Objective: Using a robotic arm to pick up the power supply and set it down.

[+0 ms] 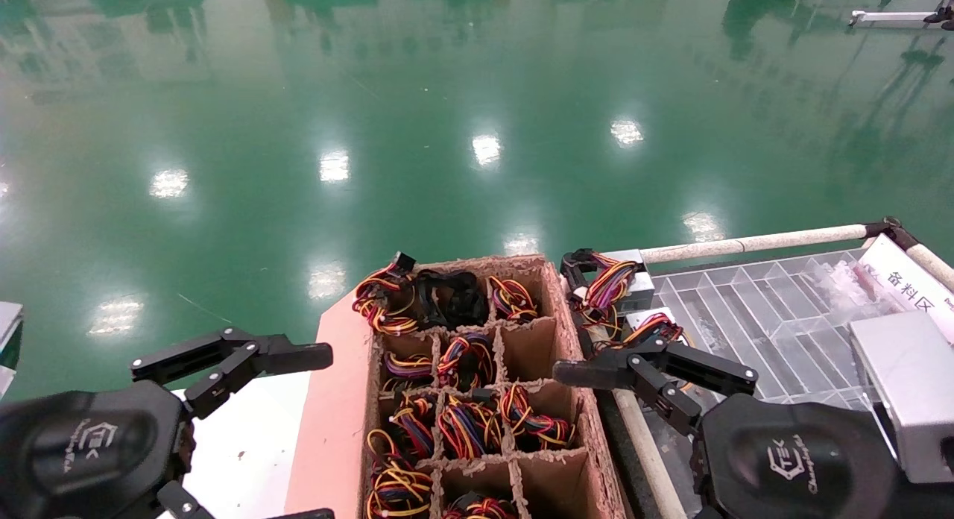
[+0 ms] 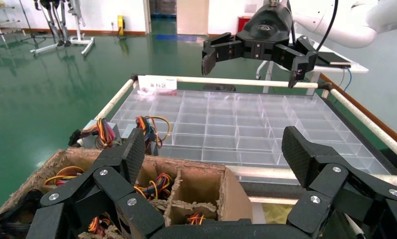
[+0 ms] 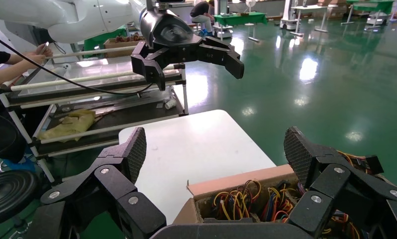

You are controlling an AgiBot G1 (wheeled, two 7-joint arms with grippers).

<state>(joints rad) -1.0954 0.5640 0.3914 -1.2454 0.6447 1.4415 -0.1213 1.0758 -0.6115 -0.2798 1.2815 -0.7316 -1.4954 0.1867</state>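
Note:
Two power supplies (image 1: pixel 632 282) (image 1: pixel 650 324), small silver boxes with looped coloured wires, lie at the far left corner of the clear tray (image 1: pixel 768 310); the left wrist view shows them too (image 2: pixel 99 137) (image 2: pixel 147 130). More wire bundles (image 1: pixel 466 426) fill the brown divided carton (image 1: pixel 566 332). My right gripper (image 3: pixel 216 149), on the robotic arm with the silver wrist block (image 1: pixel 905 400), hangs open and empty over the carton's right edge; its upper finger (image 1: pixel 596 371) shows just in front of the nearer power supply. My left gripper (image 2: pixel 214 149) hovers open and empty left of the carton.
A white table (image 1: pixel 246 437) and a pink flap (image 1: pixel 335 400) lie left of the carton. The tray sits on a cart with white rails (image 1: pixel 745 243) and a label card (image 1: pixel 913 280). Shiny green floor (image 1: pixel 447 131) lies beyond. A person's hand (image 3: pixel 37 50) shows by a far rack.

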